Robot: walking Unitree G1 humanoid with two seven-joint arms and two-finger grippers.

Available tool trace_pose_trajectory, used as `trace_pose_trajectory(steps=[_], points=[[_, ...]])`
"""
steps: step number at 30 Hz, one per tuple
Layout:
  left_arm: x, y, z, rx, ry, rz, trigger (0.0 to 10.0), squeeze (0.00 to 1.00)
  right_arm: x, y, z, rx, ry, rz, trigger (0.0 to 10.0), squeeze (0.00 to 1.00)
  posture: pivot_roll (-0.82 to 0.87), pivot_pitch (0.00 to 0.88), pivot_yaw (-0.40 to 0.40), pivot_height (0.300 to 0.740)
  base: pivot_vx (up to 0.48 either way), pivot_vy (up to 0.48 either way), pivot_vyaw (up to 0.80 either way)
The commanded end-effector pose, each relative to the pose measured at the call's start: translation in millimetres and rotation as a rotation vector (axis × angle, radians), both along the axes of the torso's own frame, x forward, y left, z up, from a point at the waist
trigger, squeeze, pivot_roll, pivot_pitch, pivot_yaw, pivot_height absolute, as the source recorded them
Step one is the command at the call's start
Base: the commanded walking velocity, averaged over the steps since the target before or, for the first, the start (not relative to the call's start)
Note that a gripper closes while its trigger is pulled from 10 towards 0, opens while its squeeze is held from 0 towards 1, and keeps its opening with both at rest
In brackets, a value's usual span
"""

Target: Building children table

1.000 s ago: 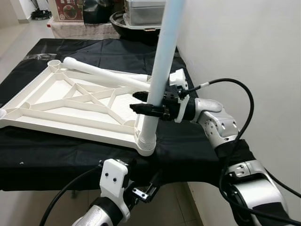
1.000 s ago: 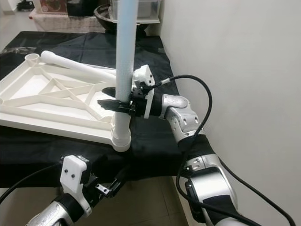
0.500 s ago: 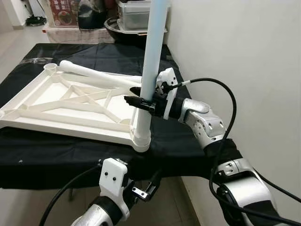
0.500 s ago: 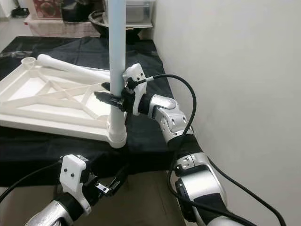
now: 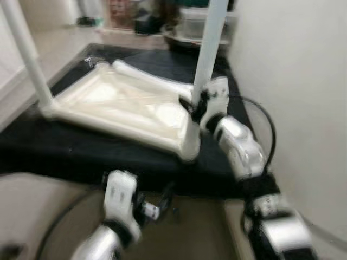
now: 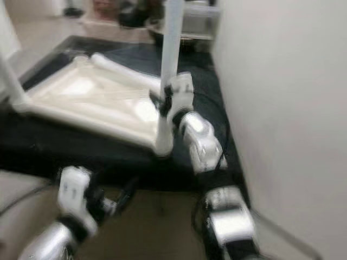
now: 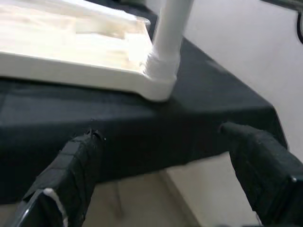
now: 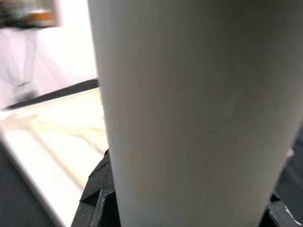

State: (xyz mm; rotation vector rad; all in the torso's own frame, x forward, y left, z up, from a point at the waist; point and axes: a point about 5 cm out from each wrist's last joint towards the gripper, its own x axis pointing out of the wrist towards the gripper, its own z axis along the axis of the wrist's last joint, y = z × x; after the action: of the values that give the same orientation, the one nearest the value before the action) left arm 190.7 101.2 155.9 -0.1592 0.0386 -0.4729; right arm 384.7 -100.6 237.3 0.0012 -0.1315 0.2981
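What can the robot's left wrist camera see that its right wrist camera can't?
Left wrist view alone: the left gripper, fingers wide apart, held just off the table's front edge, and the corner socket where the leg plugs in. Right wrist view alone: the right gripper closed around that leg, seen very close. Both: the white leg and the upside-down tabletop.

Both arms have silver, rounded metallic link housings joined by black joint sections. Each wrist carries a white, blocky camera mount. A black cable loops out from the right arm's forearm and returns near the wrist; another black cable trails from the left arm. The left claw has two long black fingers with a matte, slightly textured finish and blunt rounded tips. The right claw is likewise black, ahead of its white mount.
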Motion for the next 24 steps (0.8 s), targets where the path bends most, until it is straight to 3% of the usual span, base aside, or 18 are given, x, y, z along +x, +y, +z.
trace_pose_trajectory(steps=[1,5,9,11,16,20,24], points=[[2.2,-0.8,2.4,0.010,-0.014,-0.005,10.0,0.00,0.0,-4.2,-38.8,-0.013,0.172,-0.070,10.0,0.00,0.07,0.170,-0.083,0.740,0.000,0.000,0.00],[2.2,-0.6,2.7,0.011,-0.016,-0.002,10.0,0.00,7.6,-9.9,-44.3,0.052,0.217,-0.303,10.0,0.00,0.08,0.173,-0.088,0.740,0.000,0.000,0.00],[2.3,-0.6,2.8,0.012,-0.016,-0.001,10.0,0.00,8.6,-11.6,-45.9,0.062,0.231,-0.350,10.0,0.00,0.08,0.173,-0.089,0.740,0.000,0.000,0.00],[2.1,0.4,3.0,0.013,-0.017,0.003,10.0,0.00,11.0,-13.4,-47.4,0.041,0.254,-0.451,10.0,0.00,0.08,0.175,-0.089,0.740,0.000,0.000,0.00],[1.6,1.0,2.9,0.014,-0.017,0.006,10.0,0.00,12.6,-14.0,-47.5,0.053,0.282,-0.570,10.0,0.00,0.08,0.175,-0.089,0.740,0.000,0.000,0.00],[2.5,0.8,3.6,0.014,-0.020,0.006,10.0,0.00,13.2,-12.9,-42.4,0.101,0.281,-0.674,10.0,0.00,0.08,0.175,-0.089,0.740,0.000,0.000,0.00],[3.7,1.7,3.7,0.015,-0.023,0.011,10.0,0.00,10.7,-12.3,-30.9,0.115,0.198,-0.813,10.0,0.00,0.08,0.167,-0.090,0.740,0.000,0.000,0.00]])
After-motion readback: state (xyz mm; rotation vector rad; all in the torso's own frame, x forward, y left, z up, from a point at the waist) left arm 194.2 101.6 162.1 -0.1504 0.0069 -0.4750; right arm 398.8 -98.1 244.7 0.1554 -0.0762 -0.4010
